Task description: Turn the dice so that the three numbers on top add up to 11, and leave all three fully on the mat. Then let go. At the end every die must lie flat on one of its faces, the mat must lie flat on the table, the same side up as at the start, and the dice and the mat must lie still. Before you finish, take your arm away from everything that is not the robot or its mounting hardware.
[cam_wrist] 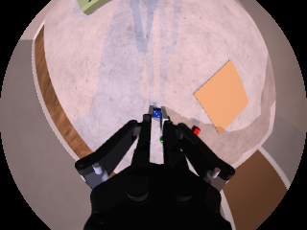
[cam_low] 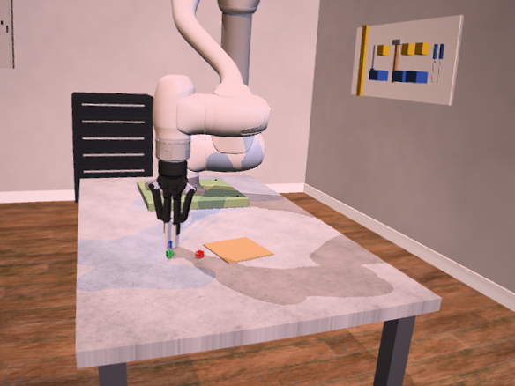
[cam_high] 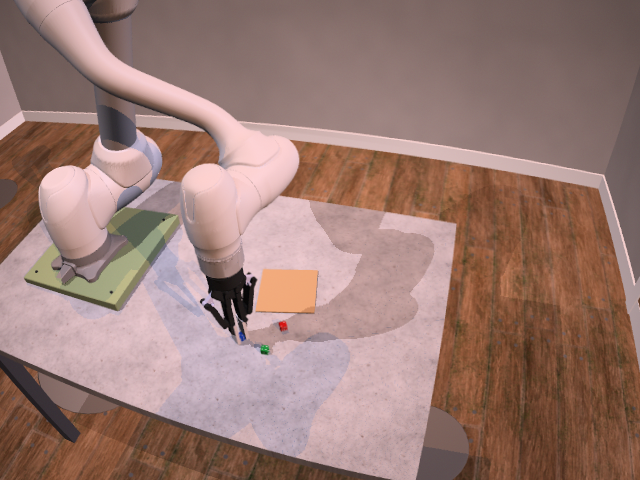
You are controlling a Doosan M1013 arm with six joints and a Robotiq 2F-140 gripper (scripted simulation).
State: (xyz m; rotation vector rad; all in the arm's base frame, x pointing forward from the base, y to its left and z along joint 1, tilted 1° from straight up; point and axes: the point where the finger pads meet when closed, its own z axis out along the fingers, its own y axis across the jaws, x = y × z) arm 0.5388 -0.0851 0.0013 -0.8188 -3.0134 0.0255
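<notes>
My gripper (cam_high: pixel 241 335) (cam_low: pixel 170 243) (cam_wrist: pixel 156 111) points down, its fingertips low at the table, shut on the blue die (cam_high: pixel 241 336) (cam_low: pixel 170 244) (cam_wrist: pixel 156 113). White pips show on the blue die's upper face in the wrist view, too small to count surely. A green die (cam_high: pixel 264 349) (cam_low: pixel 169 253) lies on the table close by, partly hidden behind a finger in the wrist view. A red die (cam_high: pixel 283 326) (cam_low: pixel 199 253) (cam_wrist: pixel 197 130) lies on the table between the green die and the mat. The orange square mat (cam_high: pixel 287 290) (cam_low: pixel 238 249) (cam_wrist: pixel 222 98) lies flat, with no die on it.
The arm stands on a green base plate (cam_high: pixel 124 281) (cam_low: pixel 220 203) at the far left of the table in the top view. The table (cam_high: pixel 361 382) (cam_low: pixel 148 320) carries shadows of the arm. Its front edge runs below the dice in the top view.
</notes>
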